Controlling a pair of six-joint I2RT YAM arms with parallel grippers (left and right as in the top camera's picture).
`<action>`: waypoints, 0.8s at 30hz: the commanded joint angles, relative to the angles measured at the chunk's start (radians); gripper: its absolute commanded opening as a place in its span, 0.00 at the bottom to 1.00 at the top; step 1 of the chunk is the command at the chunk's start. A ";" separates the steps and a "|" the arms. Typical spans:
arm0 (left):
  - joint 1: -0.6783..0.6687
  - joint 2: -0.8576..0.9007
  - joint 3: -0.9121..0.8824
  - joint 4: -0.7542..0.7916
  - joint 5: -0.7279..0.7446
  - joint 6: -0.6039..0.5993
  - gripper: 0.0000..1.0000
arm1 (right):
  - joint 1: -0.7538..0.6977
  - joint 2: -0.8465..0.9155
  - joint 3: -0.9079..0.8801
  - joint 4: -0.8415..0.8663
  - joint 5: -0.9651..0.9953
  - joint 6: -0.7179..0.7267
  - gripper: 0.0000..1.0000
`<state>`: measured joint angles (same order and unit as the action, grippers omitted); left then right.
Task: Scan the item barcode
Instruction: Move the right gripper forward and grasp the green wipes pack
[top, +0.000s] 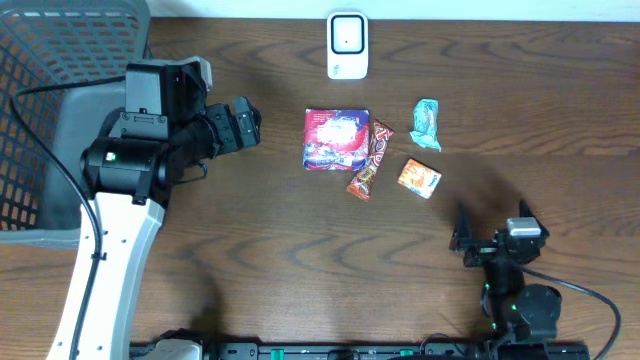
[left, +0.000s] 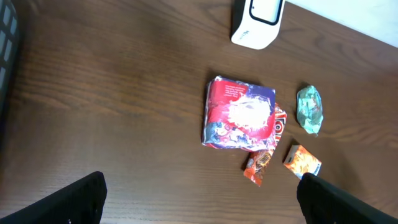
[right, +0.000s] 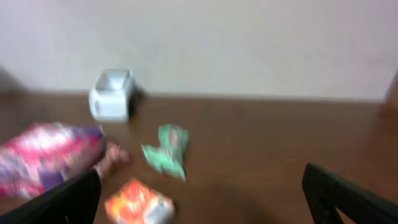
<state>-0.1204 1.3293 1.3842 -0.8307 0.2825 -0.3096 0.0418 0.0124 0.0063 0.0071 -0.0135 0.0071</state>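
Note:
The white barcode scanner (top: 347, 45) (left: 256, 22) (right: 112, 94) stands at the table's far edge. In front of it lie a red and purple packet (top: 336, 138) (left: 239, 113) (right: 46, 155), a red-orange bar wrapper (top: 368, 160) (left: 264, 155), a small orange packet (top: 420, 178) (left: 303, 162) (right: 138, 202) and a green packet (top: 428, 124) (left: 310, 109) (right: 166, 149). My left gripper (top: 245, 123) (left: 202, 199) hangs open left of the packets, holding nothing. My right gripper (top: 492, 240) (right: 208, 196) is open and empty to the right of the orange packet.
A grey mesh basket (top: 60, 100) (left: 6, 25) fills the far left corner beside the left arm. Bare dark wood lies between the left gripper and the packets. A pale wall rises behind the scanner in the right wrist view.

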 joint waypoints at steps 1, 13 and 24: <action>0.003 -0.009 -0.005 -0.003 -0.006 0.010 0.98 | 0.005 -0.006 -0.001 0.050 -0.201 0.220 0.99; 0.003 -0.009 -0.005 -0.003 -0.006 0.010 0.98 | 0.005 -0.003 0.021 0.693 -0.293 0.827 0.99; 0.003 -0.009 -0.005 -0.003 -0.006 0.010 0.98 | 0.005 0.473 0.817 -0.201 -0.351 0.015 0.99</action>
<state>-0.1204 1.3293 1.3804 -0.8318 0.2825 -0.3096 0.0418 0.3244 0.6380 -0.0517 -0.3290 0.3588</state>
